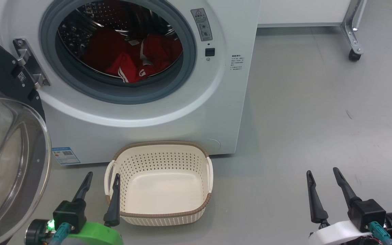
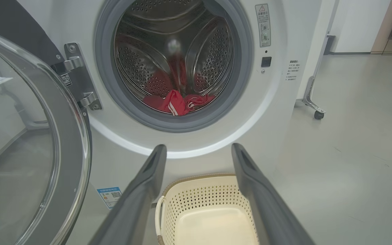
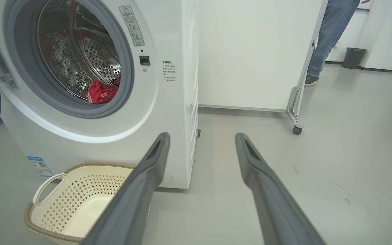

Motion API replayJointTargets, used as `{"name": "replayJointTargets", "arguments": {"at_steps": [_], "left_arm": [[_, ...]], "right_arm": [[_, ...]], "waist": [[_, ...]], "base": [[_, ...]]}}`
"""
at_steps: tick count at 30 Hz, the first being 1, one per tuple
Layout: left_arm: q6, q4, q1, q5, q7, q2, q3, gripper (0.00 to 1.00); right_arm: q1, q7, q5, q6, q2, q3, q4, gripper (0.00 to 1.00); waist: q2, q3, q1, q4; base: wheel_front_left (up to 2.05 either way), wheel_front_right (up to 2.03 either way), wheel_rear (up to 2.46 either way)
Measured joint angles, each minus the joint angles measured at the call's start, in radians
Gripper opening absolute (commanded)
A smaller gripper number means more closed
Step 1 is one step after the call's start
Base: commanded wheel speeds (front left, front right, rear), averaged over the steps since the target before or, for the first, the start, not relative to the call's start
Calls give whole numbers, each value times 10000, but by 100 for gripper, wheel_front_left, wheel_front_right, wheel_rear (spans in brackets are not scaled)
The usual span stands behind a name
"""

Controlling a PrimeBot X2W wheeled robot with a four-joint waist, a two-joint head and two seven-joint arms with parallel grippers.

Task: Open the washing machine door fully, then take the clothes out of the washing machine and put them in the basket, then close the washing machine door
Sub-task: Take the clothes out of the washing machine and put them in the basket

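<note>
Nearest, the left claw (image 1: pixel 103 174) and right claw (image 1: pixel 322 170) have their fingers spread wide, gripping nothing, short of the washing machine (image 1: pixel 148 119). The basket (image 1: pixel 162 143) sits empty on the floor against the machine's front. The washing machine door (image 1: pixel 12 153) is swung out at the machine's left. The print on the machine's blue sticker (image 1: pixel 65 155) and warning label (image 1: pixel 201 24) is too small to read. The clothes (image 1: pixel 131 58) lie in its drum.

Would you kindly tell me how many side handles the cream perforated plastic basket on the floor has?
2: one white loop handle on the left end of the cream perforated plastic basket, the other on its right end. None seems hidden.
</note>
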Motion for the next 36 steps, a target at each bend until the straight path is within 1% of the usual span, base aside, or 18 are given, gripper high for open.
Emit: {"name": "replayJointTargets", "arguments": {"at_steps": [11, 36], "left_arm": [[0, -42, 0, 0, 0, 8, 10, 100], [54, -71, -5, 0, 2, 10, -19, 100]], "right_arm": [[0, 0, 0, 0, 12, 0, -4, 100], [-2, 0, 46, 6, 31, -4, -58, 100]], "waist": [[0, 45, 0, -26], [0, 201, 0, -1]], "base": [[34, -34, 0], [1, -1, 0]]}}
